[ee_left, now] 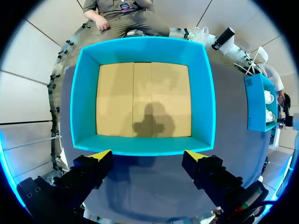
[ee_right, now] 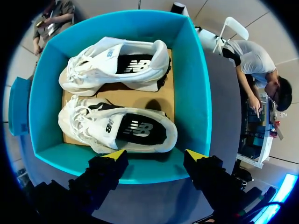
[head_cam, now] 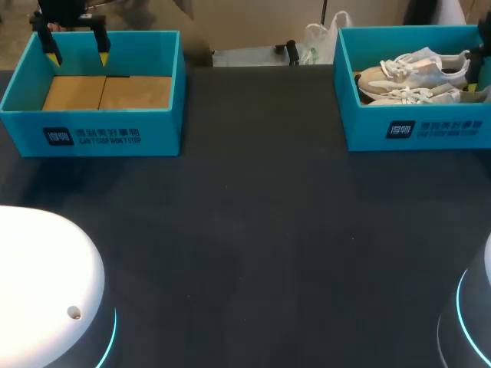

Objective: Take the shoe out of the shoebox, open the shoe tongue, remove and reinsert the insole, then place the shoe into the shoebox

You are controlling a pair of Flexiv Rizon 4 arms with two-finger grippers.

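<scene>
Nothing of the task looks done yet. Both white sneakers (ee_right: 117,128) lie in the right shoebox (head_cam: 418,130), far right on the bench (head_cam: 253,230). The right gripper (ee_right: 155,155) hovers above them, released and empty. The left gripper (head_cam: 78,55) hangs spread over the bare left shoebox (head_cam: 92,134).

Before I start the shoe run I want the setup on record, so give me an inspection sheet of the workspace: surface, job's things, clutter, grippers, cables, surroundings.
Surface: dark table, with one blue box at each far corner.
Job's things: right shoebox holds two white shoes side by side on their soles, the nearer shoe and the farther shoe. The left shoebox shows only its cardboard floor.
Clutter: nothing seen.
Grippers: left gripper open, above the left shoebox, holding nothing. The right gripper is open, above the right shoebox's wall beside the nearer shoe, holding nothing.
Cables: nothing seen.
Surroundings: nothing seen reaching over the table.
</scene>
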